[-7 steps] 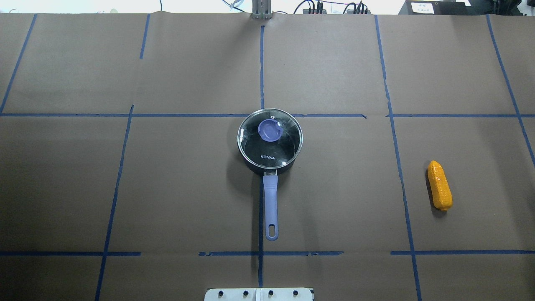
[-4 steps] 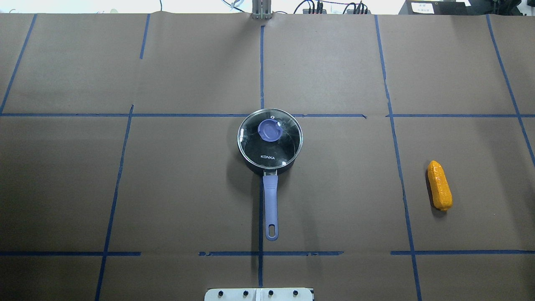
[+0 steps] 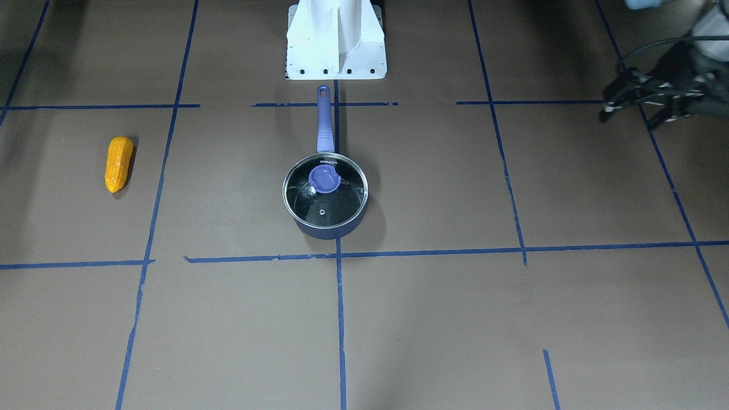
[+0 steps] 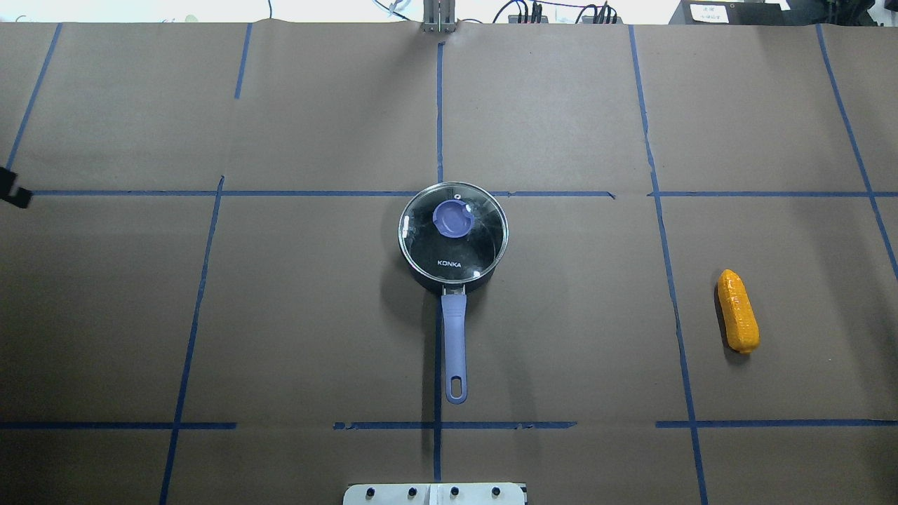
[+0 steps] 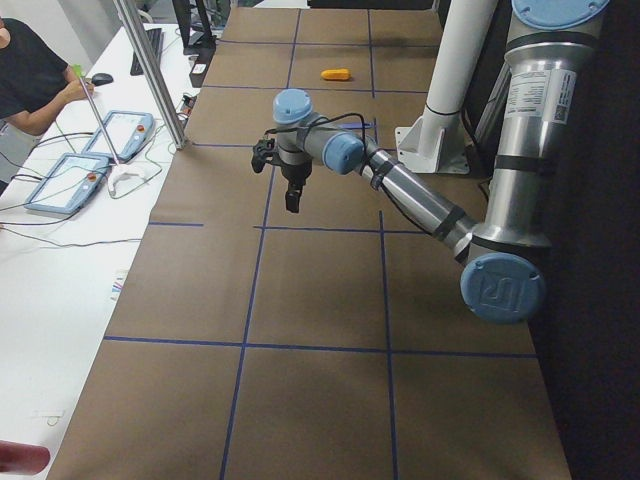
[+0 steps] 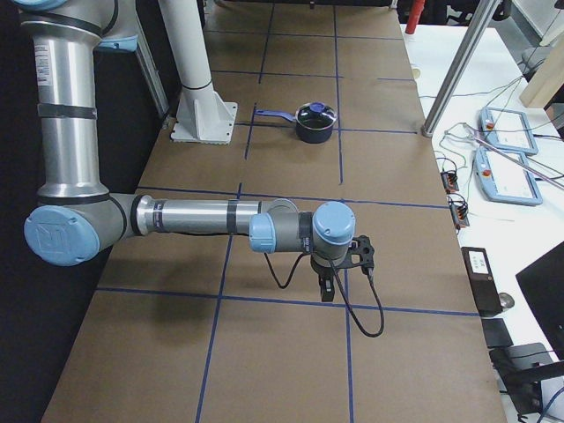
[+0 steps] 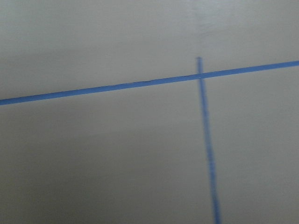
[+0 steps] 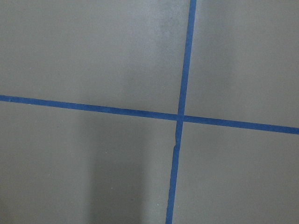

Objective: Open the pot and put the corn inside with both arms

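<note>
The dark pot (image 4: pixel 421 277) stands mid-table with its glass lid (image 4: pixel 484 245) on. The lid's purple knob (image 4: pixel 452 219) is on top, and the purple handle (image 4: pixel 454 344) points toward the robot base. The pot also shows in the front view (image 3: pixel 327 230) and the right side view (image 6: pixel 315 132). The corn (image 4: pixel 737 311) lies on the paper far right of the pot; the front view (image 3: pixel 118 164) shows it too. My left gripper (image 4: pixel 14 189) just shows at the overhead view's left edge, far from the pot; its jaws are open. My right gripper (image 6: pixel 326 286) hangs above the paper, and it is open.
Brown paper with blue tape lines covers the table (image 4: pixel 280 315). The white base stand (image 3: pixel 336 40) is at the robot's side. Tablets and cables (image 6: pixel 507 150) lie on a side bench, where a person (image 5: pixel 30 80) sits.
A black tip of my left gripper has come into the overhead view at its left edge. The pot and the corn have not moved.
</note>
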Robot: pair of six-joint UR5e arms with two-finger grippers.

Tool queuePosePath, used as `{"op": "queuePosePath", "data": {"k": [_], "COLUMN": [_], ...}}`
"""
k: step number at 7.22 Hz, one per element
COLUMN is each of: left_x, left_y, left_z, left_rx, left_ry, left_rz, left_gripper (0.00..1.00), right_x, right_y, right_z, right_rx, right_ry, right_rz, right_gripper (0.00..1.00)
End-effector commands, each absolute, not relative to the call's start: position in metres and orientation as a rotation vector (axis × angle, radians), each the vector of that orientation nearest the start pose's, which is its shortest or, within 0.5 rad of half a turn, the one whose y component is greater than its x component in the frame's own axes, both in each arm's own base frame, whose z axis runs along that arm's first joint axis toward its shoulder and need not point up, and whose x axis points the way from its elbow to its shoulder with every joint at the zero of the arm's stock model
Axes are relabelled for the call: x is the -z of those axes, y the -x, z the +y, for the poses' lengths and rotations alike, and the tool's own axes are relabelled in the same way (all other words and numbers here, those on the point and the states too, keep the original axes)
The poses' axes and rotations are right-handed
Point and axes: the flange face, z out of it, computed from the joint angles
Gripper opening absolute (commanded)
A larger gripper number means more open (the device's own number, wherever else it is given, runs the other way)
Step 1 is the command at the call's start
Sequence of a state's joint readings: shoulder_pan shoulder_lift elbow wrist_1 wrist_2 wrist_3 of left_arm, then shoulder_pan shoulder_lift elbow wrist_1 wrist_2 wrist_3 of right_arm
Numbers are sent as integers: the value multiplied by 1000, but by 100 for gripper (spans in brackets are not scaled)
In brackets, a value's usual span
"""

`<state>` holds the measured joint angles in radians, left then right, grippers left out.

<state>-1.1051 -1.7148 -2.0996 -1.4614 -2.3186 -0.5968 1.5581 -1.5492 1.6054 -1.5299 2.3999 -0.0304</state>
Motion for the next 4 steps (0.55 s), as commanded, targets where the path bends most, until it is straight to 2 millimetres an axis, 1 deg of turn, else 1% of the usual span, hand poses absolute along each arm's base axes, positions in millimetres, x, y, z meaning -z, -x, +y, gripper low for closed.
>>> {"op": "queuePosePath", "data": {"k": [1,2,3,4], "left_x": [-258,-209,-186,-163], "left_y": [-238,-261,-287,-323], "left_z": [-474,-473,-463,-451], "left_rx": [-62,-60,-67,-66], "left_ry": [-70,-55,-43,-27], "left_rz": [859,823,830,840], "left_gripper": [100,100,100,100], "right_x": [-627,-626,-626,-623], "right_y": [-48,-48,-48,-48], "right_z": [-509,-509,-509,-510], "right_rx": [86,88,88,89], "right_ry": [-84,-88,-88,-92], "right_rz": [-834,-835,-835,-835], "right_gripper": [100,100,100,100]}}
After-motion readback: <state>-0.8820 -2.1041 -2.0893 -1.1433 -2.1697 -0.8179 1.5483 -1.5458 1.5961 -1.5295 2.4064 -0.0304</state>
